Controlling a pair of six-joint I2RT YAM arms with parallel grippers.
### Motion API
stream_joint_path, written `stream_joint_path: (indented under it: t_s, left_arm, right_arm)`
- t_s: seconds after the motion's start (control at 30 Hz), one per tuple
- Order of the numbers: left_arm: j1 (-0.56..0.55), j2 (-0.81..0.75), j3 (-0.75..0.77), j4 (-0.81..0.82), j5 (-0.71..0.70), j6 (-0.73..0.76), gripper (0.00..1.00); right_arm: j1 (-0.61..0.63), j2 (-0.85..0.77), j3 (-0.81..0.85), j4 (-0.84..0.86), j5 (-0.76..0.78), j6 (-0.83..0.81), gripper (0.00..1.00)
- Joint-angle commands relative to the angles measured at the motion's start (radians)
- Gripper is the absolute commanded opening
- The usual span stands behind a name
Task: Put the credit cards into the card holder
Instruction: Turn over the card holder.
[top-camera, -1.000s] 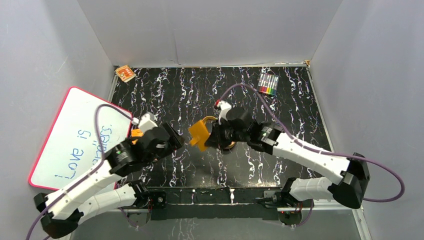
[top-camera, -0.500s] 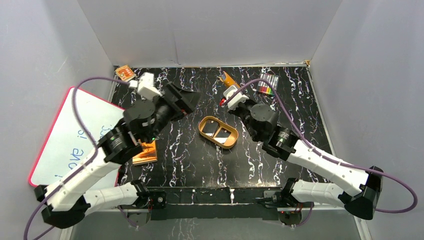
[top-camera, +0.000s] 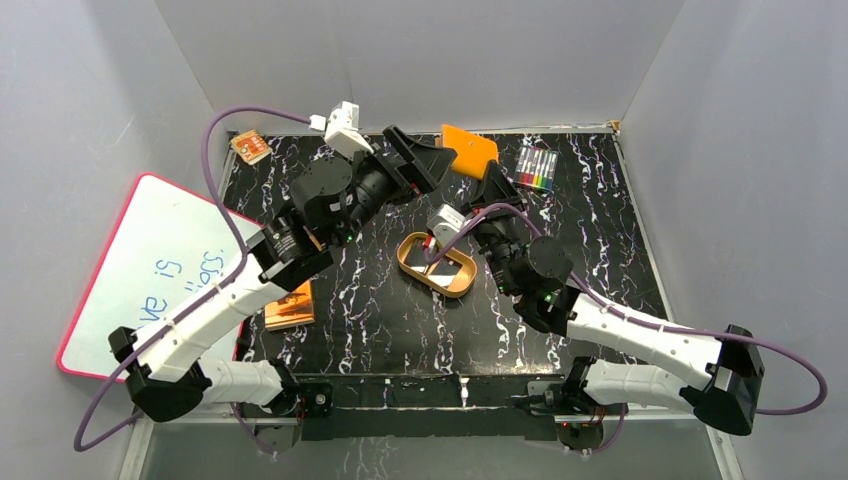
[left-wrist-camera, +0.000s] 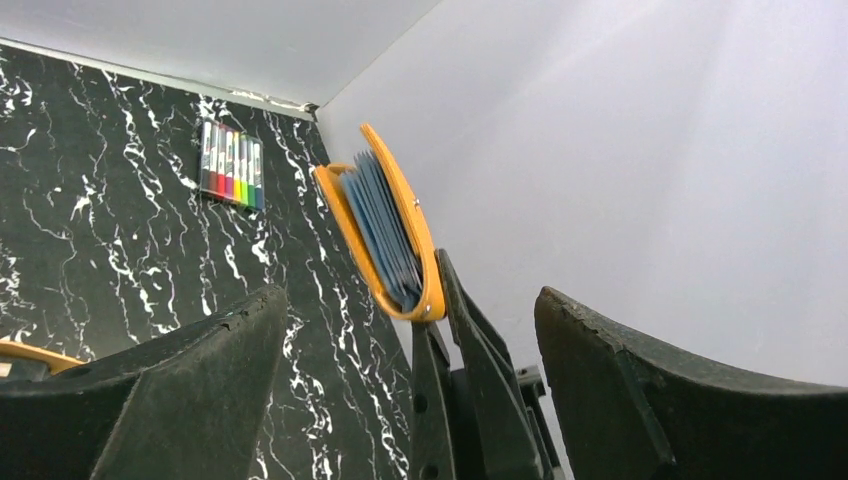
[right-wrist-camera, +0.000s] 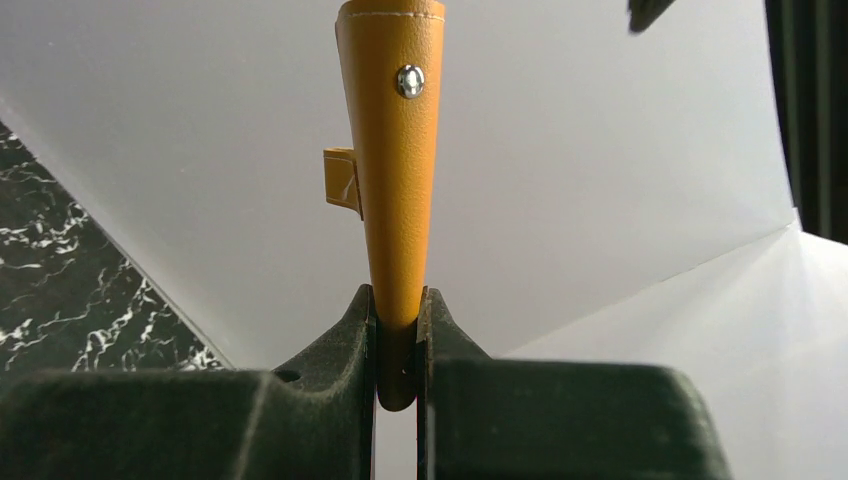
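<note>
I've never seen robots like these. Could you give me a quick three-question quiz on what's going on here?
1. Which gripper pinches the card holder? A) left B) right C) neither
2. True or false: the left gripper is shut on a card.
3. Fill in: the marker set lies near the table's back-____ corner.
Key: 1 B, the right gripper. 2 False; the left gripper's jaws stand open and hold nothing. 3 right.

Black, white-veined marble-pattern tabletop (top-camera: 380, 330), bearing: tan oval tray (top-camera: 403, 253); pack of coloured markers (top-camera: 537, 167); copper-orange booklet (top-camera: 290, 307); small orange printed card (top-camera: 250, 147).
</note>
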Motion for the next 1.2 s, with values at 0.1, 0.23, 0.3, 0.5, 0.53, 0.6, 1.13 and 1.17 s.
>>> stream_joint_path:
  t_s: [0.1, 0.23, 0.3, 0.5, 0.53, 0.6, 1.13, 1.17]
  left_arm:
    - [0.002, 0.07, 0.066, 0.003, 0.021, 0.017, 0.88]
    - [0.004, 0.105, 0.074, -0.016, 0.034, -0.025, 0.8]
    - [0.007, 0.11, 0.059, 0.001, 0.04, -0.044, 0.73]
    - [0.018, 0.079, -0.001, 0.065, 0.04, -0.08, 0.57]
    - [0.018, 0.071, -0.01, 0.072, 0.035, -0.081, 0.57]
    - [0.019, 0.054, -0.026, 0.085, 0.028, -0.083, 0.6]
    - [0.019, 0.014, -0.106, 0.178, 0.048, -0.101, 0.53]
    - [0.019, 0.012, -0.109, 0.179, 0.05, -0.101, 0.52]
  right_arm:
    - [0.046, -0.023, 0.006, 0.209, 0.026, -0.131, 0.0]
    - [0.065, -0.016, 0.002, 0.243, 0.041, -0.166, 0.0]
    - [0.074, -0.012, 0.005, 0.251, 0.045, -0.177, 0.0]
    - [0.082, -0.009, 0.014, 0.264, 0.065, -0.184, 0.0]
    - [0.083, -0.011, 0.014, 0.264, 0.068, -0.183, 0.0]
    - [0.084, -0.014, 0.012, 0.261, 0.075, -0.181, 0.0]
    - [0.09, -0.011, 0.03, 0.237, 0.105, -0.157, 0.0]
    - [0.089, -0.011, 0.029, 0.237, 0.105, -0.155, 0.0]
